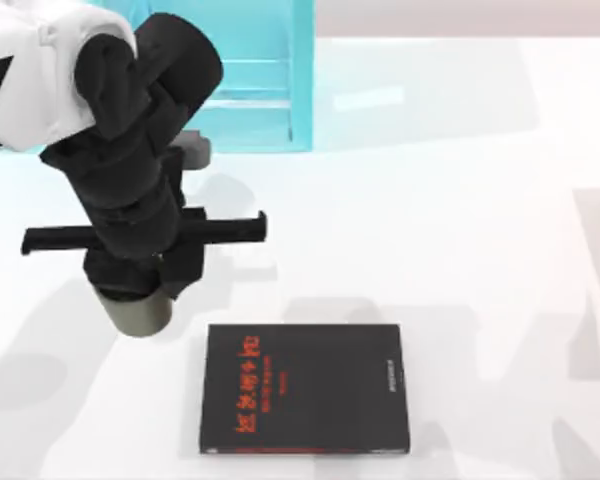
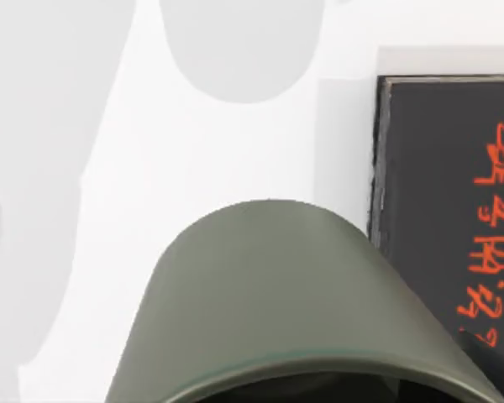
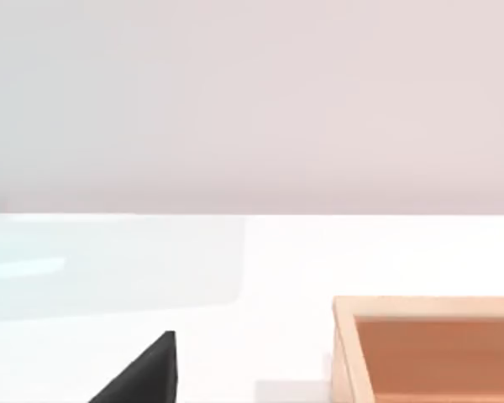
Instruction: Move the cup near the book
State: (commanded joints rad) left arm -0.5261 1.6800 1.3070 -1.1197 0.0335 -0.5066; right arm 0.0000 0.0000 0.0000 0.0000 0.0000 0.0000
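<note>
Left gripper [image 1: 140,290] above the grey-green cup [image 1: 138,315], finger state impossible to tell; cup just beside the black book's [image 1: 305,390] left corner on white table [image 1: 460,220].

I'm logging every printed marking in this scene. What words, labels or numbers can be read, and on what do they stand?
Red characters on the book cover, along its left side in the top view: too blurred to read.
Smaller red line beside them: too small to read.
Small white print near the book's right edge: too small to read.
The cup, under the left gripper: no markings.
</note>
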